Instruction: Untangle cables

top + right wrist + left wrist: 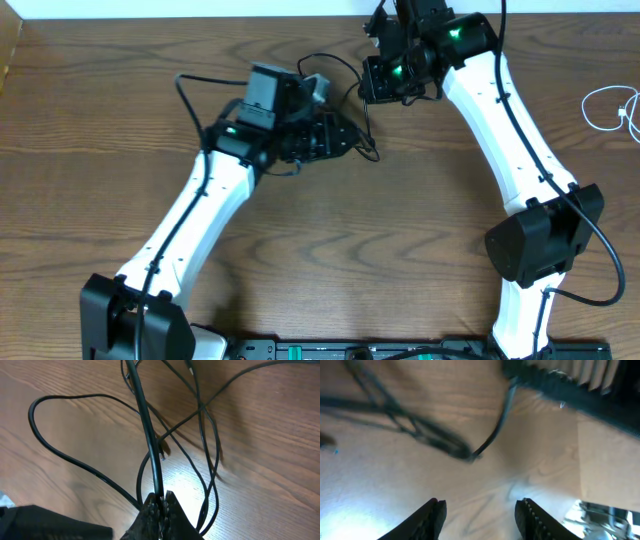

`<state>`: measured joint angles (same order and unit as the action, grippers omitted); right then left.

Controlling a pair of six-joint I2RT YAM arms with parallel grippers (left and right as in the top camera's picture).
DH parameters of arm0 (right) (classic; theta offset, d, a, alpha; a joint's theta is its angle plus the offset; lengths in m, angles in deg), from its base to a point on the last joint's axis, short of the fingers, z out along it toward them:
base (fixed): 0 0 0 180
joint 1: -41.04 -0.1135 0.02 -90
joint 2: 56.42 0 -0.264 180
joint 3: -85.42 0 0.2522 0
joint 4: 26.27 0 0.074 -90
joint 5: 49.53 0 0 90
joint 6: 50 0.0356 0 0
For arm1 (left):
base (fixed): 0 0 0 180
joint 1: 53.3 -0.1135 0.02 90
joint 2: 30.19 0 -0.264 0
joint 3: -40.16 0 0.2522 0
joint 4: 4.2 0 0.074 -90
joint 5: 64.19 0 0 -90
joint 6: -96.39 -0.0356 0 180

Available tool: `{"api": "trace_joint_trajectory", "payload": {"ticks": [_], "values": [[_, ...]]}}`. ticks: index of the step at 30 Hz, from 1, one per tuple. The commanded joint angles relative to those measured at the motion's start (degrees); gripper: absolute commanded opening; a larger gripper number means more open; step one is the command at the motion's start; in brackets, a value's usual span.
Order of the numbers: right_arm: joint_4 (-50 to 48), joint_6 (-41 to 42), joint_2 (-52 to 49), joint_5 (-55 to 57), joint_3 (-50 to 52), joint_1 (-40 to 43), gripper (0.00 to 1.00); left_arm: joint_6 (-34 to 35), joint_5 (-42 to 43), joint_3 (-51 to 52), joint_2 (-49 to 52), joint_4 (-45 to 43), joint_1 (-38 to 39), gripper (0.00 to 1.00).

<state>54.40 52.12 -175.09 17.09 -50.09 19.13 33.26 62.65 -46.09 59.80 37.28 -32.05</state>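
Right gripper (161,504) fingers pinch one black cable (148,425), its loops crossing just beyond their tips; left gripper (480,507) stands open and empty, the knot (452,447) ahead of its fingers. Pulling hard now could cinch those crossings tighter or slip the strand.

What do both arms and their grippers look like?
The left arm and right arm have white tubular links, bulky black joints, a thin black cable along each, and green lights near the right wrist. The left gripper and right gripper have black ridged fingers.
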Motion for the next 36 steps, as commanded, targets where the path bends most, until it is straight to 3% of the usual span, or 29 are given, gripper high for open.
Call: {"api": "trace_joint_trajectory", "payload": {"ticks": [1, 17, 24, 27, 36], "values": [[-0.31, -1.51, 0.24, -1.22, 0.09, -1.14, 0.01, 3.96, -8.46, 0.07, 1.36, -4.22, 3.37, 0.51], [0.66, -2.82, 0.24, -1.31, 0.09, -1.07, 0.01, 9.46, -14.97, 0.07, 7.74, -7.52, 6.1, 0.45], [1.29, -2.8, 0.24, -1.22, 0.09, -0.79, 0.01, 9.46, -16.83, 0.07, 7.74, -12.26, 5.81, 0.39], [1.64, -2.75, 0.24, -0.28, 0.09, -0.46, 0.01, 11.04, -16.74, 0.07, 7.74, -12.74, 5.7, 0.29], [1.88, -2.71, 0.24, 0.31, 0.09, 0.7, 0.01, 12.0, -16.37, 0.07, 7.74, -13.62, 5.75, 0.27]]}}
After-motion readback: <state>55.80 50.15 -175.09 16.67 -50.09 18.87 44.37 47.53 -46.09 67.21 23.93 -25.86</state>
